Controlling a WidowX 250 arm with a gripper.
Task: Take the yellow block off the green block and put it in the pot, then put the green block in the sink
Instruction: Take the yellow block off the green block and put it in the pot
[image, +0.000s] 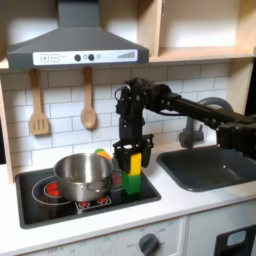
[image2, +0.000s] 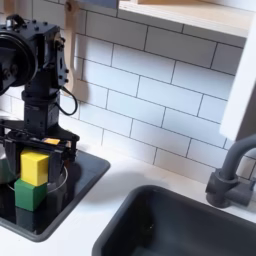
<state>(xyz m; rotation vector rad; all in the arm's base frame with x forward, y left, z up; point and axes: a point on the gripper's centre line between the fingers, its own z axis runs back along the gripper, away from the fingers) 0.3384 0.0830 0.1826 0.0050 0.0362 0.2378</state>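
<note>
first exterior view: hand (image: 133, 156) hangs spread around the yellow block (image: 134, 163) stacked on the green block (image: 132, 184), pot (image: 83, 174) beside. second exterior view: fingers (image2: 11, 147) seemingly flank yellow, not pinching, sink (image2: 180, 228) waiting right.

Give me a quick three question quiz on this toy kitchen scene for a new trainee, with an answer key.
1. True or false: the yellow block sits on top of the green block.
2. In the first exterior view, what lies to the right of the stove: A) the sink B) a fridge C) a toaster?
3. Fill in: the pincer is directly above the ____ block.

Key:
1. True
2. A
3. yellow
</note>
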